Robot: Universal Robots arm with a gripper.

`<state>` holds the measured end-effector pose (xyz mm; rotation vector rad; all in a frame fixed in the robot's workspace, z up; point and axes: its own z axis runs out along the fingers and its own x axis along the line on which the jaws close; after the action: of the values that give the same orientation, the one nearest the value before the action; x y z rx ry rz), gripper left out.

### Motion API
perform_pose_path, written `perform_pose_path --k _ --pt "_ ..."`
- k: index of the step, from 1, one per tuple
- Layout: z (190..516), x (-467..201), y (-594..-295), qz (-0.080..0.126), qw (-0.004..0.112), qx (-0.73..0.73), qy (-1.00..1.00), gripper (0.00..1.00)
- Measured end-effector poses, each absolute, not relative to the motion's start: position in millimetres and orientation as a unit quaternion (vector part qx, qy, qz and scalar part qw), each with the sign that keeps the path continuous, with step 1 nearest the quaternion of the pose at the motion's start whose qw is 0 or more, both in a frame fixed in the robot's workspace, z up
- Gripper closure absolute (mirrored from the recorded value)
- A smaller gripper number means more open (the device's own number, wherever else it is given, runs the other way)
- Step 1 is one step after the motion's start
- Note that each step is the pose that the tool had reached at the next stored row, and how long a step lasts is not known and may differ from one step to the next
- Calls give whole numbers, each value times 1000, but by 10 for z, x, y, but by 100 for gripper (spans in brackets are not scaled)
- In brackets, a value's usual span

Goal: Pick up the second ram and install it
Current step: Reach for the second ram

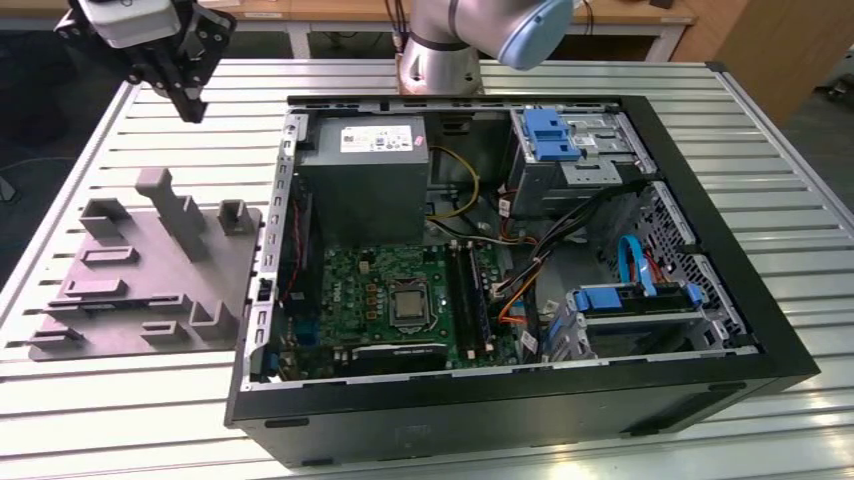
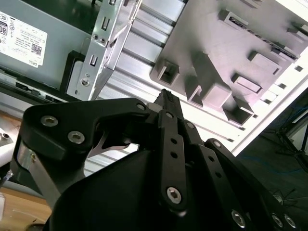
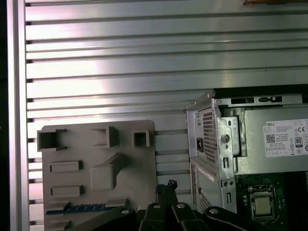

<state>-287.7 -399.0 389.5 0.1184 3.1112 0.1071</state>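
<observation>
In the first wrist view the claw (image 3: 166,186) hides the grey tray's (image 3: 96,144) corner.

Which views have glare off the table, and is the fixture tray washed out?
First wrist view: glare band across the table slats, fixture tray readable. Second wrist view: slats beside the tray blow out white. Exterior view: glare on the table slats, tray clear.

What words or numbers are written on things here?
White sticker on the grey power-supply box: "DELL" and "80", other print too small to read.
Motherboard: markings too small to read.
Ram lying in the grey fixture tray: no readable print.
</observation>
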Motion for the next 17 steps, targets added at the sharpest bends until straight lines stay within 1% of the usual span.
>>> perform_pose_path --k 17 --pt "3886 -3298 -3990 34 13 38 999 90"
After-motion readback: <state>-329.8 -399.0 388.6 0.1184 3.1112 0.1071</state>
